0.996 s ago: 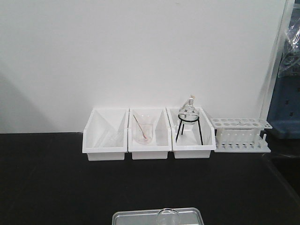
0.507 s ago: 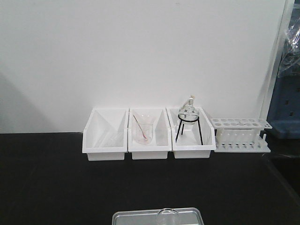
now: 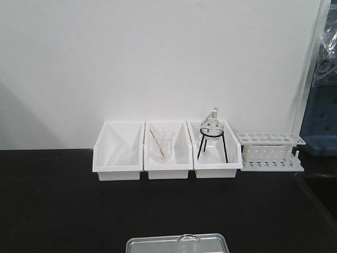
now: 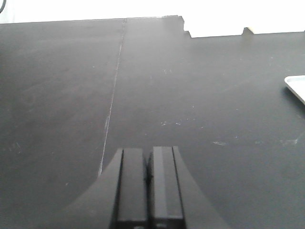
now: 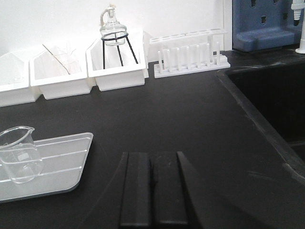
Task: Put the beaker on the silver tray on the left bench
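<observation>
The small clear beaker (image 5: 18, 153) stands upright on the silver tray (image 5: 62, 155) on the black bench; its rim also shows at the bottom of the front view (image 3: 187, 242), on the tray (image 3: 152, 244). My right gripper (image 5: 152, 157) is shut and empty, over the black worktop to the right of the tray and apart from the beaker. My left gripper (image 4: 147, 152) is shut and empty over bare black worktop; a corner of the silver tray (image 4: 296, 87) shows at its far right.
Three white bins (image 3: 167, 150) line the back wall; the middle one holds a beaker with a reddish rod (image 3: 160, 147), the right one a flask on a black tripod (image 3: 212, 134). A white test-tube rack (image 3: 269, 152) stands right of them. A sunken black sink (image 5: 271, 100) lies at right.
</observation>
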{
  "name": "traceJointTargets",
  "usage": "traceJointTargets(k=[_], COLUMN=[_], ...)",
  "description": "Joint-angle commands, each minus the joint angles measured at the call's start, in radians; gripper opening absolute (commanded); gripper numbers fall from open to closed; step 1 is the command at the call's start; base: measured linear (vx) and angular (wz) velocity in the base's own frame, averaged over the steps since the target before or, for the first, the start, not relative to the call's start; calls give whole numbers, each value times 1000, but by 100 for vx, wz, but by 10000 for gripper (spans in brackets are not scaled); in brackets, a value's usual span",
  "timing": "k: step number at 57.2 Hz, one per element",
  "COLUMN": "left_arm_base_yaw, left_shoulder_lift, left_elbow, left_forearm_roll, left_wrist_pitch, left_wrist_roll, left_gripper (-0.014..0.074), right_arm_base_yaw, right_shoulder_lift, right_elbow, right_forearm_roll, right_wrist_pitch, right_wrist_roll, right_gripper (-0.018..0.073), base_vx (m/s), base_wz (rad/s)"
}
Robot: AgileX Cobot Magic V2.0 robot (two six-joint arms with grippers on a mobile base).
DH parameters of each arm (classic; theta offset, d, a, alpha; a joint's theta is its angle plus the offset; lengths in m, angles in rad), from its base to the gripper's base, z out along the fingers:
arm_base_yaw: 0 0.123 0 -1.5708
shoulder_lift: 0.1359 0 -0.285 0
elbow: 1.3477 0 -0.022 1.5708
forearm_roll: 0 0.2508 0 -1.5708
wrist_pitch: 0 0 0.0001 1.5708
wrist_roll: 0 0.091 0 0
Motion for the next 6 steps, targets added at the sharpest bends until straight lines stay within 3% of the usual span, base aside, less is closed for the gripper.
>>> traceJointTargets(k=[1,6], left_arm_base_yaw=[-6,-6], left_shoulder_lift=[-16,-16], left_elbow=[28,28], left_forearm_roll=[-2,-2], left_wrist_pitch=[-78,-78], left_wrist_roll=[-3,-3], left_gripper=[1,1], right_arm_base_yaw=[-4,-4], right_shoulder_lift=[-17,-17], right_elbow=[11,11], right_forearm_roll=[-9,-9], right_wrist_pitch=[-85,-85], right_wrist_roll=[1,1], right_gripper=[-8,-8], base_vx=[0,0], base_wz=[0,0])
